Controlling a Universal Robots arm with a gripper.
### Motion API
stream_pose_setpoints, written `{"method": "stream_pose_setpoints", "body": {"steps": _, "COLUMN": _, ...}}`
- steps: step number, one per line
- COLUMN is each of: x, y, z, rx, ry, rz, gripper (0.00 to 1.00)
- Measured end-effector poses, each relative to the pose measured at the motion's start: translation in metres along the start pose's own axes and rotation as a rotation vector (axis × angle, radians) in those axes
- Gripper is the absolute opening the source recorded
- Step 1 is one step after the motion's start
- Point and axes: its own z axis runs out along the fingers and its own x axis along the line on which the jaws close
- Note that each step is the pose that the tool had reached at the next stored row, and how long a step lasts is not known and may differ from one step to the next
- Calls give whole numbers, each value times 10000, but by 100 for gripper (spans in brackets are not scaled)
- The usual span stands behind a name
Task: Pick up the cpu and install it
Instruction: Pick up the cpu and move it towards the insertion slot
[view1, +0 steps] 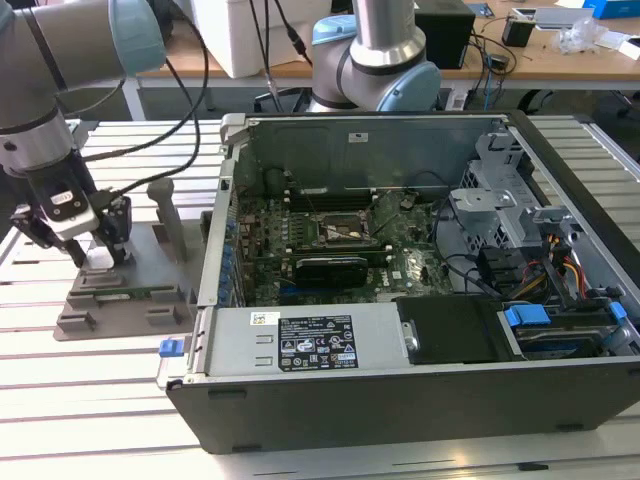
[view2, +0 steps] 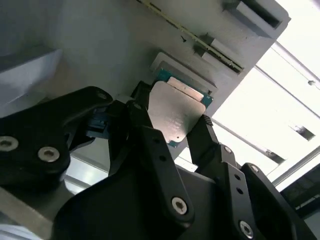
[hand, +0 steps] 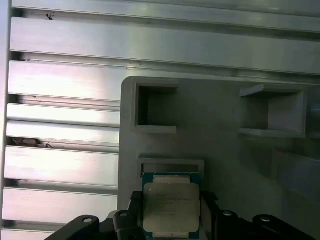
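The cpu (hand: 171, 206), a small square chip with a shiny silver top and a green rim, lies at a recess of the grey plastic tray (hand: 225, 150). In both wrist views the black fingers (hand: 131, 202) press against two opposite edges of it. My gripper (view2: 172, 117) is shut on the cpu (view2: 176, 107), low over the tray (view2: 100, 40). In the exterior view the gripper (view1: 98, 255) stands down on the tray (view1: 130, 300) at the exterior view's left, and the chip shows as a bright, whitish square between its fingertips. The open socket (view1: 345, 232) sits on the motherboard inside the computer case.
The open computer case (view1: 400, 400) lies to the exterior view's right of the tray, with a black finned card (view1: 330, 267) just below the socket and cables at its right end. A grey post (view1: 168, 215) rises from the tray beside the gripper. A second arm's base (view1: 375, 60) stands behind the case.
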Motion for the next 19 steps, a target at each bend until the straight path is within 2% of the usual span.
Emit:
{"method": "stream_pose_setpoints", "body": {"steps": 3, "x": -3, "y": -5, "z": -259, "rx": 0, "ry": 0, "rz": 1, "gripper": 55}}
{"method": "stream_pose_setpoints", "body": {"steps": 4, "x": -4, "y": -5, "z": -405, "rx": -1, "ry": 0, "rz": 2, "gripper": 55}}
{"method": "stream_pose_setpoints", "body": {"steps": 7, "x": -7, "y": -5, "z": -562, "rx": 0, "ry": 0, "rz": 1, "gripper": 55}}
{"method": "stream_pose_setpoints", "body": {"steps": 9, "x": -9, "y": -5, "z": -734, "rx": 0, "ry": 1, "rz": 1, "gripper": 55}}
{"method": "stream_pose_setpoints", "body": {"steps": 13, "x": -12, "y": -5, "z": -930, "rx": 0, "ry": 0, "rz": 1, "gripper": 55}}
{"method": "stream_pose_setpoints", "body": {"steps": 17, "x": -16, "y": -8, "z": -1256, "rx": 0, "ry": 1, "rz": 1, "gripper": 55}}
{"method": "stream_pose_setpoints", "body": {"steps": 19, "x": -17, "y": -8, "z": -1350, "rx": 0, "ry": 0, "rz": 1, "gripper": 55}}
